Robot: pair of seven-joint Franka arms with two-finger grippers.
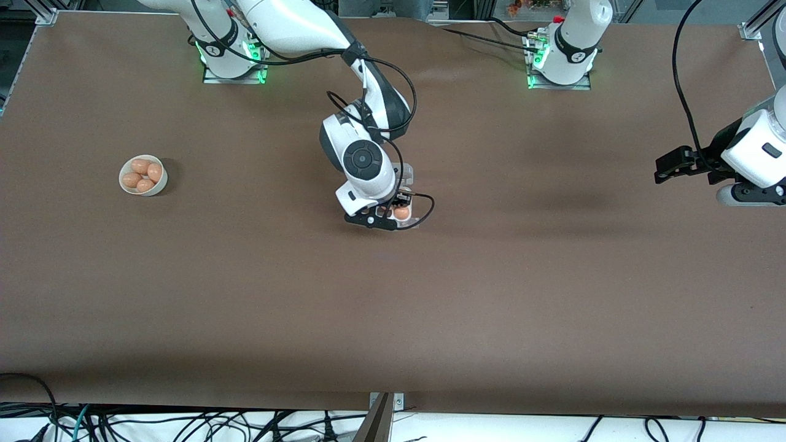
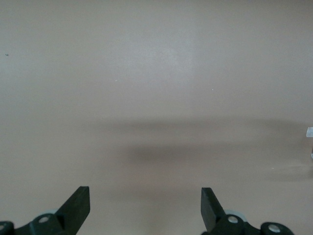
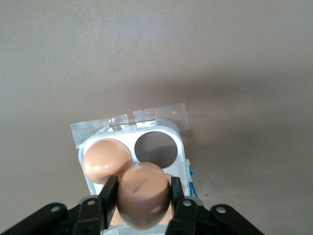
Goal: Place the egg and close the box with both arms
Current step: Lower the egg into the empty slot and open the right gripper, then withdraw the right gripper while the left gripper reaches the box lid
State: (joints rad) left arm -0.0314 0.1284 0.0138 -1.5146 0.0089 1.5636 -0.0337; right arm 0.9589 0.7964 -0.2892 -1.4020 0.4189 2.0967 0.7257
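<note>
Front view: right gripper (image 1: 393,212) at frame centre, low over the box (image 1: 410,199), clamped on the egg (image 1: 401,212). White bowl (image 1: 143,175) of four more eggs at mid-left. Left gripper (image 1: 670,167) at right edge, hanging over bare table (image 1: 491,294), arm idle.

Right wrist view: fingers (image 3: 109,193) pinching egg (image 3: 143,195) above carton tray (image 3: 173,129); second egg (image 3: 105,160) seated in one cell, adjoining cell empty; tape strip (image 3: 129,121) along tray edge.

Left wrist view: left gripper (image 2: 145,201) spread wide, nothing held.
</note>
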